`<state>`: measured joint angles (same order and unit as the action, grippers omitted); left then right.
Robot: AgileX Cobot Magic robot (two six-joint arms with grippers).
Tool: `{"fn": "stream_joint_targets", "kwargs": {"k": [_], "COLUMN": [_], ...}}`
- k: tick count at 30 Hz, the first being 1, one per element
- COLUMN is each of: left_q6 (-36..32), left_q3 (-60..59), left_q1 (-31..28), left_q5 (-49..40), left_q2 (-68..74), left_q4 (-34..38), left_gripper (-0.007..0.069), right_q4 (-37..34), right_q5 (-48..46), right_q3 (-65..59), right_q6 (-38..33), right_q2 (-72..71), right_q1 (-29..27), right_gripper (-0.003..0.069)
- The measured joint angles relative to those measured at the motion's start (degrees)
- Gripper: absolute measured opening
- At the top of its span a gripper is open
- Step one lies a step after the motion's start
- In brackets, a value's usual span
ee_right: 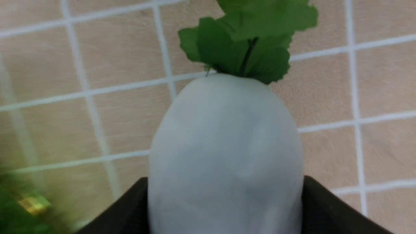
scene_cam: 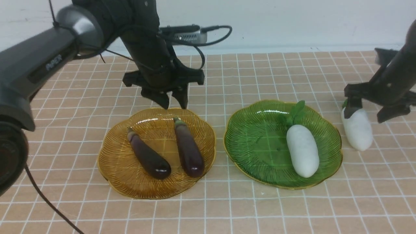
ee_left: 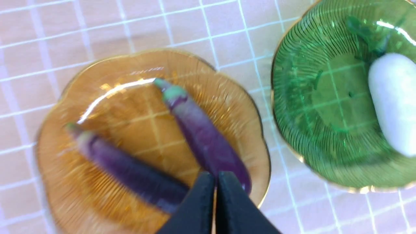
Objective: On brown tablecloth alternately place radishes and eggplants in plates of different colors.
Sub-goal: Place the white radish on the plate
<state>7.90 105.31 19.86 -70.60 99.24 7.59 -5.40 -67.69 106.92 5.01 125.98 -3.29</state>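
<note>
On the brown tablecloth (scene_cam: pixel 208 208) an amber plate (scene_cam: pixel 110 169) holds two eggplants (scene_cam: pixel 148 154) (scene_cam: pixel 188 148), also seen as eggplants (ee_left: pixel 130 169) (ee_left: pixel 204 139) in the left wrist view. My left gripper (scene_cam: pixel 175 103) (ee_left: pixel 215 177) hovers shut and empty over that plate's far rim. The green plate (scene_cam: pixel 256 139) (ee_left: pixel 312 97) holds one radish (scene_cam: pixel 302 151) (ee_left: pixel 393 97). A second radish (scene_cam: pixel 359 131) (ee_right: pixel 224 146) is held just above the cloth right of the green plate. My right gripper (scene_cam: pixel 370 112) (ee_right: pixel 224 182) straddles its leafy end, with a finger against each side.
A grey box (scene_cam: pixel 190 34) with cables is mounted on my left arm. A black cable (scene_cam: pixel 42 195) hangs at the near left. The two plates stand side by side with a narrow strip of cloth between them.
</note>
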Motion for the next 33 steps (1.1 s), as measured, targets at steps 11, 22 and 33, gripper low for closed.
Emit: {"fn": "stream_joint_targets", "kwargs": {"k": [11,22,33], "left_q6": [2.2,4.3,6.6], "left_q3": [-20.9,-40.3,-48.2], "left_q1": [0.0,0.0,0.0], "left_q5": [-0.9,0.8,0.0], "left_q2": [-20.8,-39.8,-57.9], "left_q4": [-6.9,-7.6,-9.0], "left_gripper": [-0.0004,-0.0004,-0.0004], "right_q4": [-12.6,-11.6,-7.5], "right_q5": [-2.7,-3.4,-3.2], "right_q3": [4.7,4.4,0.2], "right_q6": [-4.0,-3.2,-0.2], "right_q2": [-7.0,-2.9,-8.0], "right_q1": [6.4,20.1,21.9], "right_gripper": [0.0484,0.0495,0.0618]}}
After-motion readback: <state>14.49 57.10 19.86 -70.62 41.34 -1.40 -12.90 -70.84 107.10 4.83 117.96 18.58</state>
